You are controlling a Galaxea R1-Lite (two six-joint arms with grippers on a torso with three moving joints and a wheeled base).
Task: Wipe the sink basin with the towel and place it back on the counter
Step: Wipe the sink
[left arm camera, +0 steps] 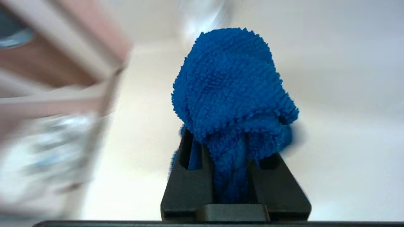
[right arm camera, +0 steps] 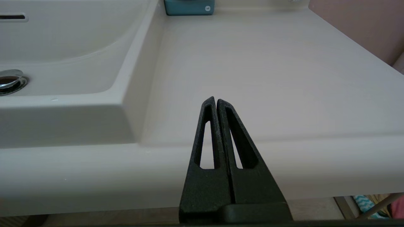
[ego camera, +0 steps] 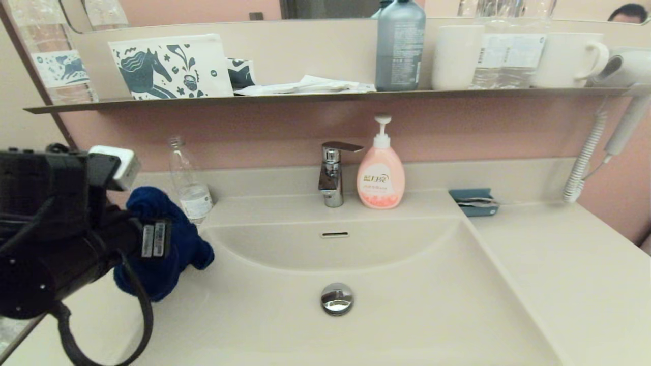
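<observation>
towel [ego camera: 163,244]: blue microfibre, bunched, clamped between the fingers of the left gripper [left arm camera: 235,176], held above the left rim of the sink basin [ego camera: 407,305]. key relation: basin floor and drain plug [ego camera: 336,298] lie at about 3 o'clock from the towel in the head view and lower; left arm is much the nearer. right gripper [right arm camera: 216,104]: fingers pressed together, empty, parked off the front edge of the counter [right arm camera: 268,72], right of the basin. judged step: carrying towel in to wipe
</observation>
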